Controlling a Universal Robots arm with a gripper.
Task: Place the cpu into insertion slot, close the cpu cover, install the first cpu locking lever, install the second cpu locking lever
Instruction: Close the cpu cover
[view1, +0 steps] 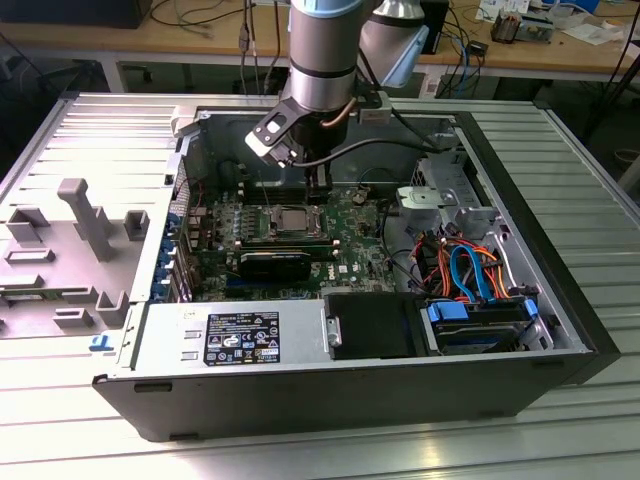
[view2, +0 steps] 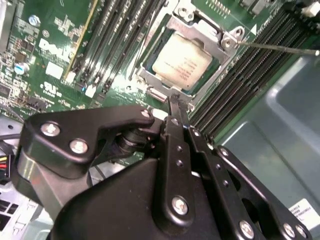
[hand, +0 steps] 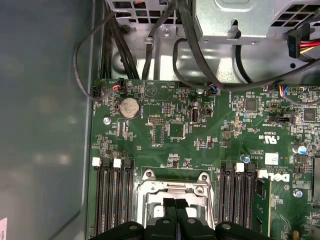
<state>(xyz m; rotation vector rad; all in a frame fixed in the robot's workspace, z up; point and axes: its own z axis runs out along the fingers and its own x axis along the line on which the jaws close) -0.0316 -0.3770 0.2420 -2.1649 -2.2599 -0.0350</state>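
Observation:
The cpu (view2: 182, 61), a small square chip with a dull silver top, lies flat in the insertion slot (view2: 150, 82) on the green motherboard (view2: 55, 55). The cpu cover (view2: 221, 44), a silver frame with a square window, lies down around the chip. A thin metal locking lever (view2: 280, 48) sticks out from the slot's corner over the memory slots. My gripper (view2: 172, 102) hangs shut just above the slot's edge, its black fingertips (hand: 169, 205) pressed together with nothing seen between them. In the exterior view the gripper (view1: 318, 192) stands behind the cpu (view1: 295, 217).
The motherboard sits in an open computer case (view1: 360, 385). Black memory slots (hand: 112, 200) flank the socket. A metal drive cage (view1: 445, 195), coloured cables (view1: 465, 270) and a power supply (view1: 235, 335) crowd the case. Black cables (hand: 150, 45) run along the back wall.

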